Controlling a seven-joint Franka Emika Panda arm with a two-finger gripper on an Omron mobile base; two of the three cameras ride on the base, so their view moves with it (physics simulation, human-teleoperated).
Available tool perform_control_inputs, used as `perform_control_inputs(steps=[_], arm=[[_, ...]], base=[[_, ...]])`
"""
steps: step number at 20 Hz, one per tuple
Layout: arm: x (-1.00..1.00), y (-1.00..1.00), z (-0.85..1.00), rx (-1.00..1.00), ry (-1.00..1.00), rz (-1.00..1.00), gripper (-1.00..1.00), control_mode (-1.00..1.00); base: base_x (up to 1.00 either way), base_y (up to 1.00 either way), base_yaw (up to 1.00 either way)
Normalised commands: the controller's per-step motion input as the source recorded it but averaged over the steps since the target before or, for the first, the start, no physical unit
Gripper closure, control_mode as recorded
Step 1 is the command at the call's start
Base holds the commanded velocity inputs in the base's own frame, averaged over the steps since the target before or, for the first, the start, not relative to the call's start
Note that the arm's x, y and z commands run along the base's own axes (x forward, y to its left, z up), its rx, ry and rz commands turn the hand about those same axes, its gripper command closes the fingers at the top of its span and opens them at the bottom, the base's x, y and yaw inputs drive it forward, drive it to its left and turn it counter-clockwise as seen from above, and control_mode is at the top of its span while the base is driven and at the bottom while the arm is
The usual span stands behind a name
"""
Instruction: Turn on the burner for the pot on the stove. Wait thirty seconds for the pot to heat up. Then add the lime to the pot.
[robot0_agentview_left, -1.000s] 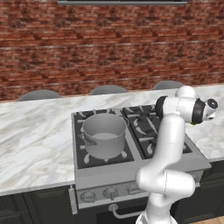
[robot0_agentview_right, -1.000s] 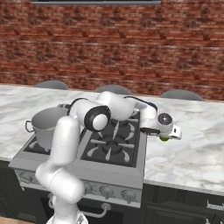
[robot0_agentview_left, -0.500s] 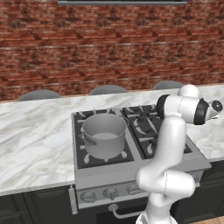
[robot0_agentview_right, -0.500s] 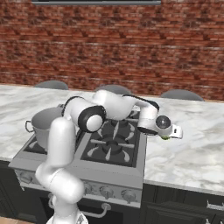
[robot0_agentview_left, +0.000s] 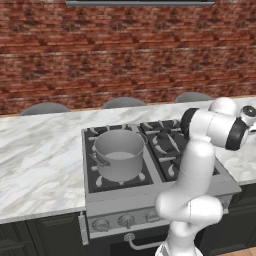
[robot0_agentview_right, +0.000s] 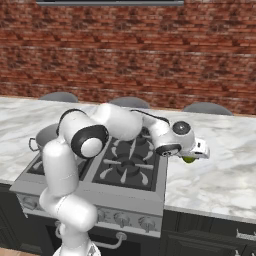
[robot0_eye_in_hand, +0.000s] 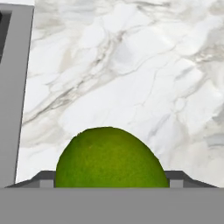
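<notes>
Gripper lifts the lime

The gripper (robot0_agentview_right: 192, 156) has moved higher since a second ago, jaws clamped on the lime (robot0_eye_in_hand: 111, 158); lime at mid-right above the marble counter (robot0_agentview_right: 220, 175); pot (robot0_agentview_left: 119, 154) waits left.

Bright green lime (robot0_eye_in_hand: 111, 158), white grey-veined marble counter (robot0_eye_in_hand: 131, 74), grey pot (robot0_agentview_left: 119, 153), red brick wall (robot0_agentview_left: 125, 55)

One pot (robot0_agentview_left: 119, 154); one lime (robot0_eye_in_hand: 111, 158)

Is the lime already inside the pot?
No. The lime is in the gripper above the marble counter beside the stove, while the pot sits on its burner.
</notes>
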Motion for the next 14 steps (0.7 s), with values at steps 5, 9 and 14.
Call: perform_control_inputs(steps=[5, 9, 14], arm=[[-0.21, 0.01, 0.87, 0.00, 0.25, -0.06, 1.00, -1.00], [-0.32, 0.00, 0.43, 0.00, 0.02, -0.03, 1.00, -1.00], [-0.45, 0.01, 0.01, 0.01, 0.00, 0.00, 1.00, -1.00]], base=[[0.00, 0.00, 0.00], [0.00, 0.00, 0.00], [0.00, 0.00, 0.00]])
